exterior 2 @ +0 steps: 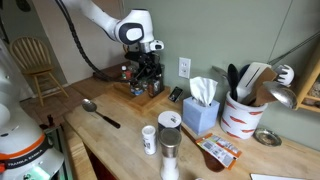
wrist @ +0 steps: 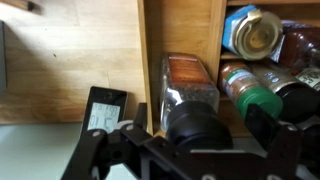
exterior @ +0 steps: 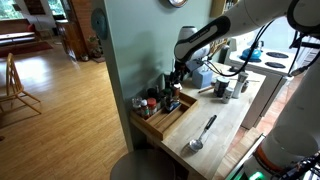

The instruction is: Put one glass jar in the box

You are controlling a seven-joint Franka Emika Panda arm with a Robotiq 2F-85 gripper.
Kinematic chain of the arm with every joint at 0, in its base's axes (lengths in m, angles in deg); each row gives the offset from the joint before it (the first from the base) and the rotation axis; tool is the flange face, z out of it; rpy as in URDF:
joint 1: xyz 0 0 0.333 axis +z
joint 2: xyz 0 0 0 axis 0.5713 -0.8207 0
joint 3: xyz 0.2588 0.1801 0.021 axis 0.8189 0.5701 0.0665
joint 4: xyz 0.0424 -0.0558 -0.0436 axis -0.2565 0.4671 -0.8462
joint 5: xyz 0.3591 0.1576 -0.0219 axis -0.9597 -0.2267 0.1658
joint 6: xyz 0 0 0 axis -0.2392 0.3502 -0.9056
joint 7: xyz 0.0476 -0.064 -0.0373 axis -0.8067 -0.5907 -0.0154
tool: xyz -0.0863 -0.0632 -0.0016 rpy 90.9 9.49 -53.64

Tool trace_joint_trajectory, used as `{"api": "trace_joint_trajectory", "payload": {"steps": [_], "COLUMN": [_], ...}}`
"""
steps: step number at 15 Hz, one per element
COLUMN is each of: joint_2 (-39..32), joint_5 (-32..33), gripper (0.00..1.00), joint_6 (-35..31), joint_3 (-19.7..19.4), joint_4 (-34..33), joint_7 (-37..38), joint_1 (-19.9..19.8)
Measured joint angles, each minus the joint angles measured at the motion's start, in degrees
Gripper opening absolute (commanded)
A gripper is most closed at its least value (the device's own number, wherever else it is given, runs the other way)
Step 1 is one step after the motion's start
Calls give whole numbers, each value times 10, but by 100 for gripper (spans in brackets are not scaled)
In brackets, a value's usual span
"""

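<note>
The box (exterior: 160,124) is a shallow light-wood tray against the wall, seen in both exterior views (exterior 2: 152,96), with several spice jars in it. In the wrist view its wooden side (wrist: 148,50) runs up the middle. A glass jar (wrist: 188,82) with a black lid and reddish-brown label lies inside the box, lid toward the camera. My gripper (wrist: 200,138) straddles this jar, and both fingers show a gap to the lid, so it is open. In both exterior views the gripper (exterior: 175,90) (exterior 2: 148,74) points down into the box.
Other jars lie beside it in the box, one with a gold lid (wrist: 258,32) and one with a green lid (wrist: 262,100). A black device (wrist: 103,108) lies beside the box. On the counter are a metal spoon (exterior 2: 100,112), a tissue box (exterior 2: 201,108), a utensil crock (exterior 2: 243,115) and shakers (exterior 2: 150,139).
</note>
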Motion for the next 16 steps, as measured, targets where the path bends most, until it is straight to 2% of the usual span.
{"api": "trace_joint_trajectory", "payload": {"steps": [6, 12, 16], "joint_2": [27, 85, 134], "joint_5": [-3, -53, -69], "gripper": [100, 100, 100], "joint_6": [163, 204, 208], "joint_3": [-16, -51, -74], "joint_4": [-20, -18, -5], "joint_7": [89, 133, 193], "joint_1": [-11, -38, -64]}}
